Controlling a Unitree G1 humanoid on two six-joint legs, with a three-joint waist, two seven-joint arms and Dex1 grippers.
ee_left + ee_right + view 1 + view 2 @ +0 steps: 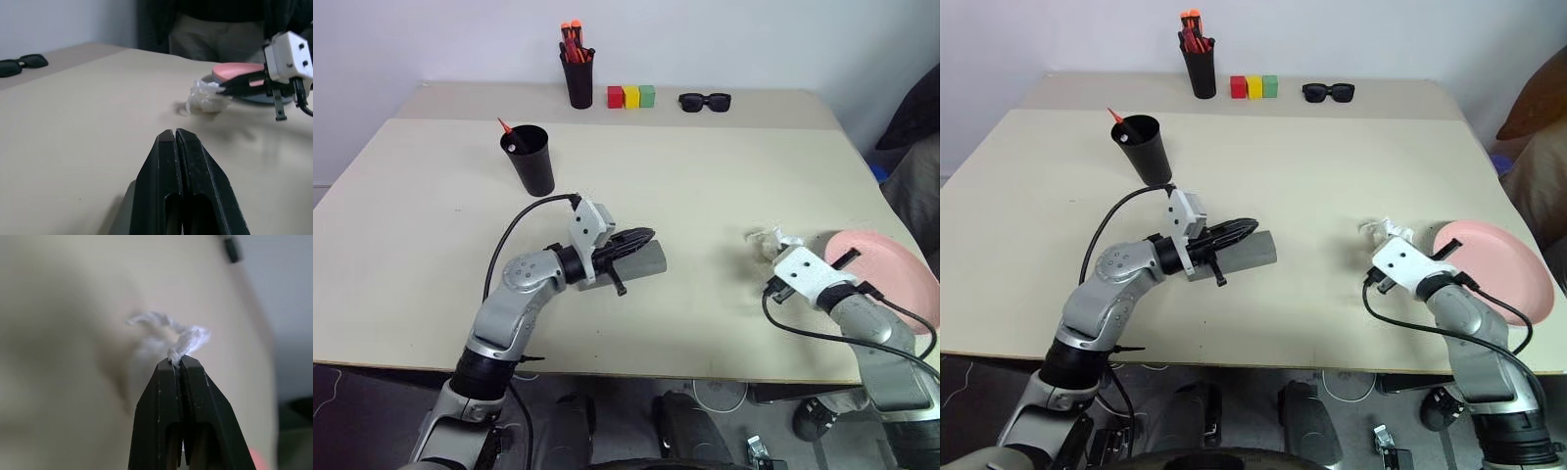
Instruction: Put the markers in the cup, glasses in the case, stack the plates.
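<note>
The case (641,260) lies near the middle of the table (705,186), and its long axis runs left to right, a little tilted so that the right end is farther from me. It is grey, oblong, and its lid is down. My left gripper (644,238) lies just over it, pointing to the right along the same axis, with the two black fingers pressed together and nothing between them.

My right gripper (177,361) is at the right side of the table, pointing away from me. Its fingers are closed on a small crumpled thing of thin clear plastic (171,333); I cannot tell what is inside it. Just right of this gripper is the pink plate (886,269), lying on top of the blue plate (254,98), of which I see only an edge.

The cup (530,160) stands upright at the far left, matte black and narrower at the bottom. The red marker (504,125) leans out of it, pointing up and to the left.

The table is pale beige and matte. At its far edge, before a light wall, stand a black pen holder (578,78), three small blocks (631,96) in red, yellow and green, and black sunglasses (705,101).
</note>
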